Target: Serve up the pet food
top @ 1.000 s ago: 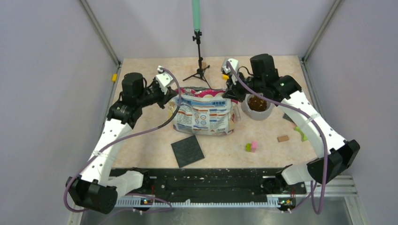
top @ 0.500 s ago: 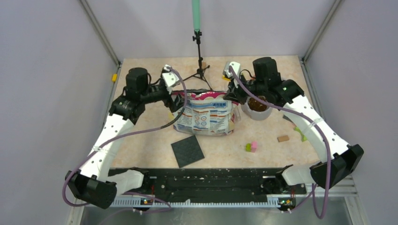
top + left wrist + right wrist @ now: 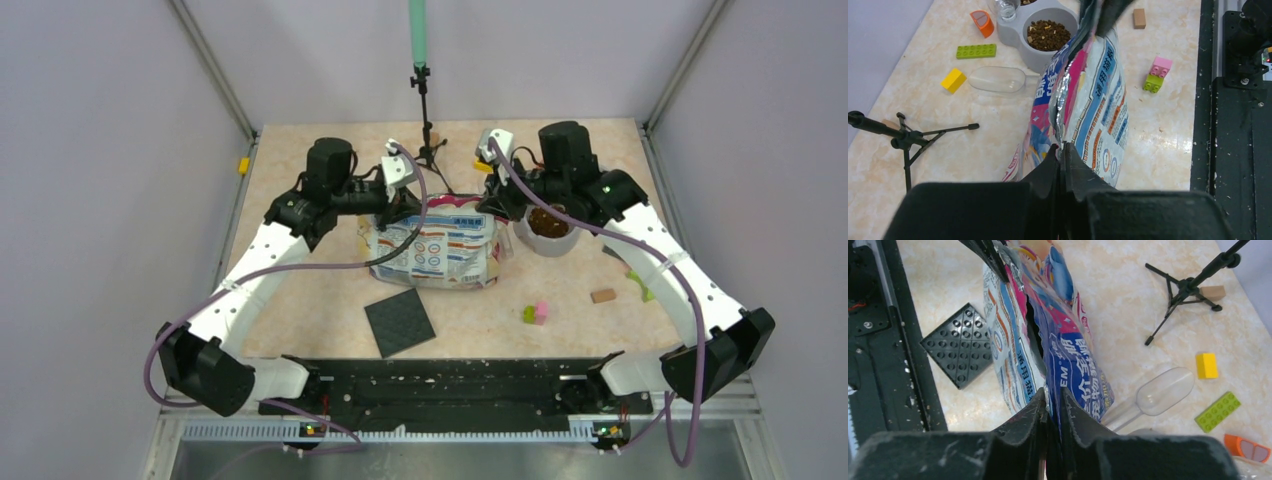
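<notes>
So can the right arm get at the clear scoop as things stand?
Probably not yet. The right gripper is opening around the edge of the pet food bag. The clear scoop lies uncovered close by, so it would need to move clear first.

One printed bag point(image 3: 437, 245), one grey bowl point(image 3: 1014, 36) of kibble point(image 3: 1048, 35), one clear scoop point(image 3: 996, 79), one tripod point(image 3: 908, 137), one black baseplate point(image 3: 399, 322).

The top camera looks down from above and behind the arm bases, far enough off to hold the whole worktop point(image 3: 470, 325). Each wrist camera sits close over the bag point(image 3: 1098, 100), the left one facing the worktop's right edge and the right one its left edge. Both share the bag, scoop point(image 3: 998, 79) and tripod point(image 3: 908, 137).
</notes>
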`<state>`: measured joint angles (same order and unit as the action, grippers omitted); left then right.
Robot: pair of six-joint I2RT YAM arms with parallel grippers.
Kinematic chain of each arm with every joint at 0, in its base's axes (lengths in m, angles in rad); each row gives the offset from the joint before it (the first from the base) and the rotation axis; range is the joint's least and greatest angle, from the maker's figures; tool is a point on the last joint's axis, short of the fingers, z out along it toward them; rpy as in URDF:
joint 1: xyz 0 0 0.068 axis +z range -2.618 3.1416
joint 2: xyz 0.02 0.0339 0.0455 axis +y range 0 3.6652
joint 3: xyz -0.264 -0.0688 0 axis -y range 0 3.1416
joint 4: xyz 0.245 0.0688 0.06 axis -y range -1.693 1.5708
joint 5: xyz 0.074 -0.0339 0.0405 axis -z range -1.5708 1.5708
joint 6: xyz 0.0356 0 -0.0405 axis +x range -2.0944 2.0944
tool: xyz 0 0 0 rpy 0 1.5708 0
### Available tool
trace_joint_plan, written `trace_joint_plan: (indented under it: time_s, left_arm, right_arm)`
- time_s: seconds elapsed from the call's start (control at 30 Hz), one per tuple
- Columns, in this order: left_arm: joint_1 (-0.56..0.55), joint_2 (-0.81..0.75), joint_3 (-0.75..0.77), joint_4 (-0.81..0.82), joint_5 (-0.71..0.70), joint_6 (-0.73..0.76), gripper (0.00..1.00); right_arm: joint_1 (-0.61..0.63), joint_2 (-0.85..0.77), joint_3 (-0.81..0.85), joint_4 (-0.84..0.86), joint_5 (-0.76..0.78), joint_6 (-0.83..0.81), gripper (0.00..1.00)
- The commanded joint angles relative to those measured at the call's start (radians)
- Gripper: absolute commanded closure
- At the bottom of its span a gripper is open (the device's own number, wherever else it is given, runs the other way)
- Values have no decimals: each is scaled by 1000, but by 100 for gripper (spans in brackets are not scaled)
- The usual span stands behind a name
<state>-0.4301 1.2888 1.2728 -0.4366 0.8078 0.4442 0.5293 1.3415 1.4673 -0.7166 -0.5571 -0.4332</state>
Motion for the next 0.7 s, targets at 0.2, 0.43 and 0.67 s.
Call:
trace_joint_plan:
  time_s: [0.2, 0.43, 0.67]
  left_arm:
    - [-7, -14, 59, -24, -31, 4, 100]
    - [-7, -45, 37, 15, -53, -21, 100]
    - [-6, -76, 0, 43, -85, -22, 100]
  right_arm:
    - [102, 14, 3, 185, 127, 36, 27]
    - [144, 98, 55, 248, 153, 72, 63]
    - [145, 61, -25, 425, 91, 155, 100]
